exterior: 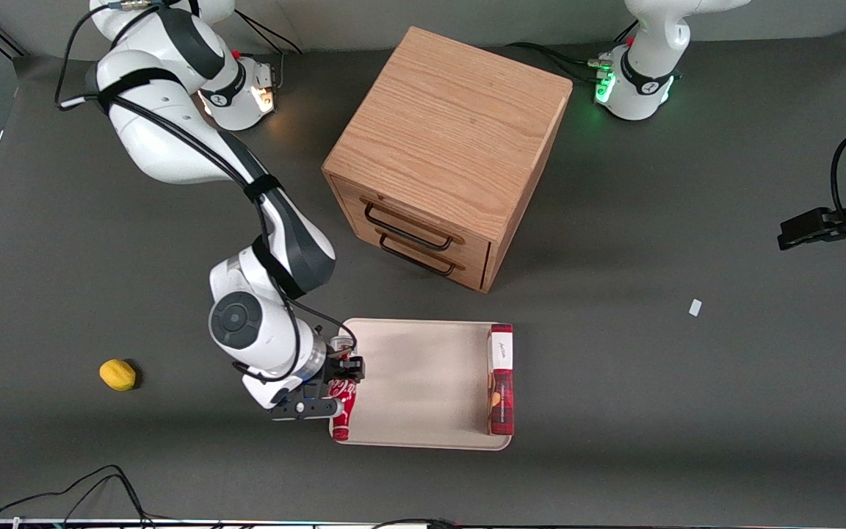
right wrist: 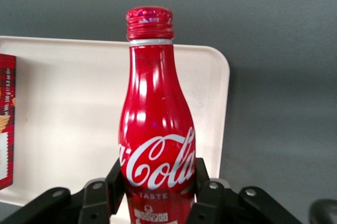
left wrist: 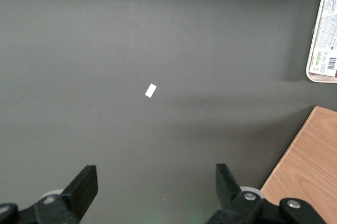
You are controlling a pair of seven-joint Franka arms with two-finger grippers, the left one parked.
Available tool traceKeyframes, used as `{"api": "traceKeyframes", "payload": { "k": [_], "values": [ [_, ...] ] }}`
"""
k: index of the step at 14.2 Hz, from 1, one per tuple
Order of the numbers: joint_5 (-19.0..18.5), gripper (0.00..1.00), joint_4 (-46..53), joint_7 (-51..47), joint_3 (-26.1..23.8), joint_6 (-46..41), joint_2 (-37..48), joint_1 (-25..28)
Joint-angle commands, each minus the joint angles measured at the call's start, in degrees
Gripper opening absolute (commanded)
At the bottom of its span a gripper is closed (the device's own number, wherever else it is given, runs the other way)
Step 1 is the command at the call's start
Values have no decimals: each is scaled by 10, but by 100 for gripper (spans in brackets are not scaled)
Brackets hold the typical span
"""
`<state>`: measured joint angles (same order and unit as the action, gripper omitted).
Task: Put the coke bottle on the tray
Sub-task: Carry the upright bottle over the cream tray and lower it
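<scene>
Holding the coke bottle (exterior: 344, 411) w/ the gripper (exterior: 331, 389) right now, fingers (right wrist: 202, 190) pinching it on both sides of the lower body, just under the white script logo. Bottle's held over the tray (exterior: 423, 382) rim at the end toward the working arm, cap pointing at the bench edge nearest the front cam. It's not touching the tray surface but hanging well above it. In the wrist cam the red cap (right wrist: 150, 22) and silvery ring under it show clearly, tray corner right next to the neck.

Tray itself sits near the front bench edge, roughly mid-bench, in front of the wooden cabinet (exterior: 449, 154) w/ two drawers, both drawer handles facing the tray. Flat red box (exterior: 501, 379) w/ white label lies inside the tray along the end toward the parked arm.

Other stuff: yellow lemon (exterior: 117, 374) on the bench toward the working arm's end, well apart from the tray. Small white scrap (exterior: 695, 307) on the bench toward the parked arm's end.
</scene>
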<state>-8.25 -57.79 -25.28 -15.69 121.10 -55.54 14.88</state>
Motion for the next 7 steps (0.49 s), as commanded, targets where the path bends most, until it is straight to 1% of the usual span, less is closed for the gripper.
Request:
{"api": "traceKeyframes", "payload": {
  "k": [1, 3, 5, 7],
  "values": [
    [-23, 45, -21, -25, 6, 54, -9, 9],
    [-22, 52, -31, -27, 7, 81, -25, 7],
    [-22, 58, -31, -30, 7, 87, -33, 6],
    [-23, 69, -31, -36, 7, 92, -40, 8]
  ]
}}
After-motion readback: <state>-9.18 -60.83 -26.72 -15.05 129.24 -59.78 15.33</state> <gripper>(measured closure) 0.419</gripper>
